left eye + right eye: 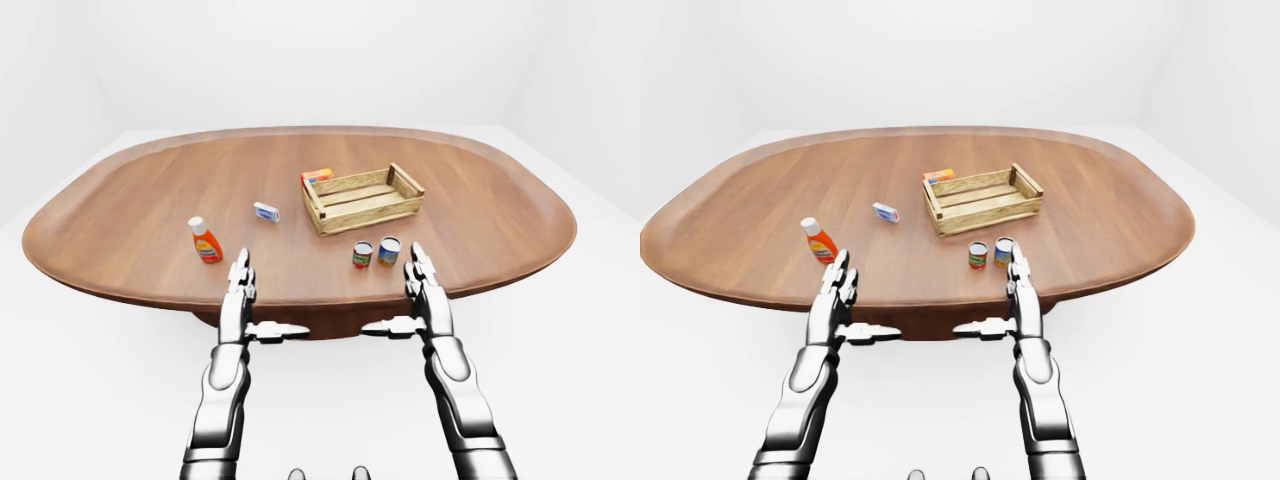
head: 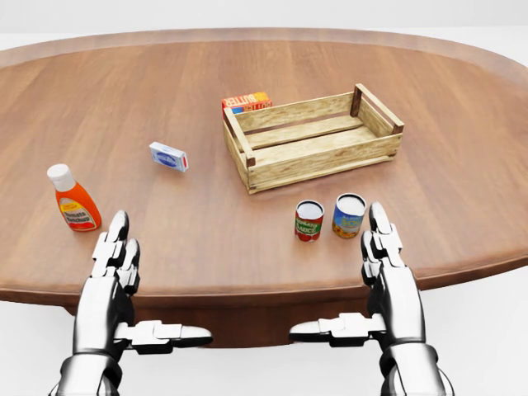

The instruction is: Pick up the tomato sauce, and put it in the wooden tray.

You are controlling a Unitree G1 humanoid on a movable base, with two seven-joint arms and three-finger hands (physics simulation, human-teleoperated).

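The tomato sauce, a small can with a red label, stands upright on the brown oval table, just below the wooden tray in the head view. The tray is a slatted crate with nothing in it. My left hand hovers open at the table's near edge, lower left, its fingers flat and thumb pointing inward. My right hand is open in the same pose at lower right, its fingertips close to the right of the cans. Neither hand touches anything.
A blue and yellow can stands right beside the red one. An orange sauce bottle with a white cap is at the left, a small white and blue box mid-table, and an orange carton behind the tray's top left corner.
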